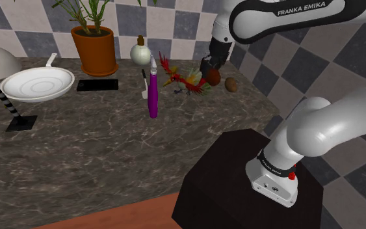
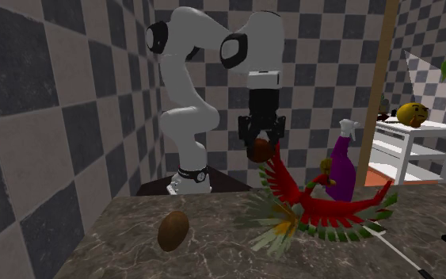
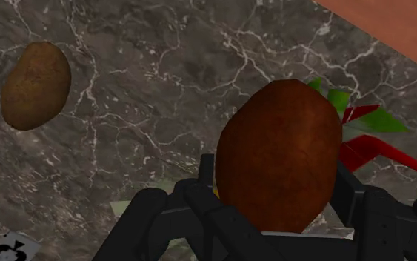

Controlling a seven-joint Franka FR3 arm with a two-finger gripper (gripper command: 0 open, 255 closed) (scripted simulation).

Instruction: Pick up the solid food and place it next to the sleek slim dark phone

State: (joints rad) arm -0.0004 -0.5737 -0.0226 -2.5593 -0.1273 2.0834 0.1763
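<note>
We saw the end effector [image 2: 261,144] clamped on the food [image 3: 279,156], a smooth, red-brown, egg-shaped lump. It was held clear of the bench [image 1: 110,149] just right of the shoulder view's upper centre. A second lump [image 3: 35,85], duller brown and rougher, lay on the bench near it. The phone [image 1: 97,84], a thin flat black slab, lay well apart to the shoulder view's left, between a white bowl [image 1: 37,84] and a purple spray bottle [image 1: 153,97], in front of an orange pot [image 1: 95,49].

The wrist view gave us the food's sheen and the black fingers [image 3: 199,200] pressing its sides. The second exterior view showed the food hanging above a red toy bird [image 2: 308,202] with green-tipped feathers. The shoulder view showed us the phone.

The bench was dark grey, marble-patterned with white veins. Dark and pale checked tiles [image 1: 175,26] covered the wall behind it.
</note>
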